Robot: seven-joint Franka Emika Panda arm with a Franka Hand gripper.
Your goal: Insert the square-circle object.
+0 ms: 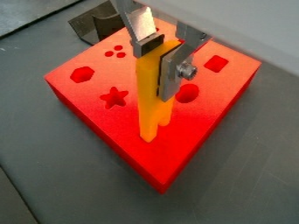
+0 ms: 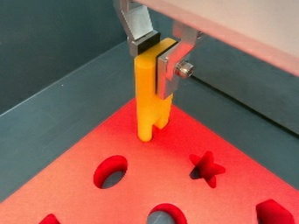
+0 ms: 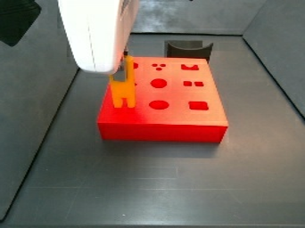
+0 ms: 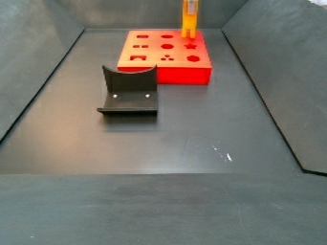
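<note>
1. The gripper (image 2: 160,52) clamps the top of the square-circle object (image 2: 149,94), upper centre of frame.
2. The bar hangs upright, forked end over the red block (image 3: 167,111).
3. The fixture (image 4: 128,93) stands apart on the floor, left of centre.

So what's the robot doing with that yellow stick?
The gripper is holding the yellow bar upright by its top end, over the red block. The block has shaped holes in its top. The bar's forked lower end is right at the block's top face, near one edge; whether it has entered a hole cannot be told. A dark curved piece sits on the floor apart from the block, untouched.
</note>
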